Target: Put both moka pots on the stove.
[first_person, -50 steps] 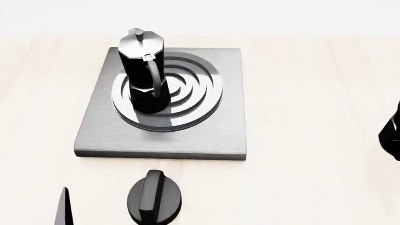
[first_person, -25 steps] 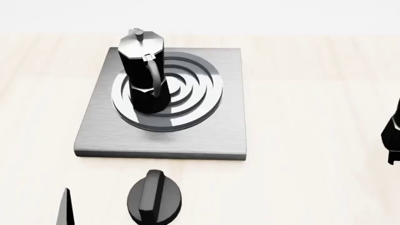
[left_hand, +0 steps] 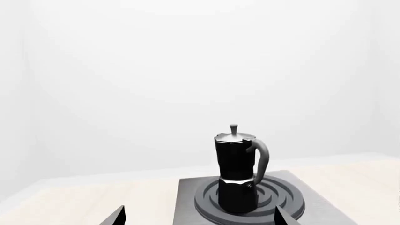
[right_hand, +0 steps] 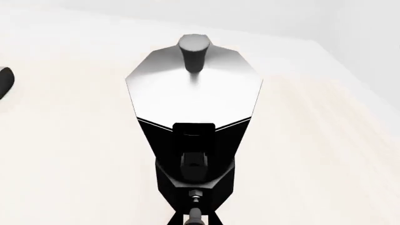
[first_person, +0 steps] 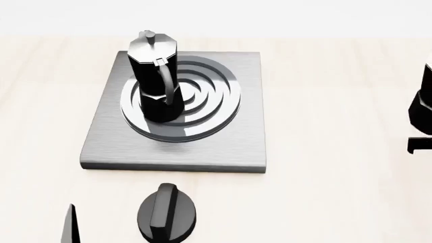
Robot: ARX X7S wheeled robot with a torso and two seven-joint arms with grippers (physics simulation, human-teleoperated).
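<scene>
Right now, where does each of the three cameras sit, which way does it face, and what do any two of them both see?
Head view: high, looking forward and down on the stove, the moka pot on its burner and the black knob; dark robot parts cut in at the lower left and right edges.
Left wrist view: low, facing level at that same pot; two dark finger tips show.
Right wrist view: close above the second moka pot, on bare table; a dark part shows below.
Shared: head and left wrist both see pot and stove.
</scene>
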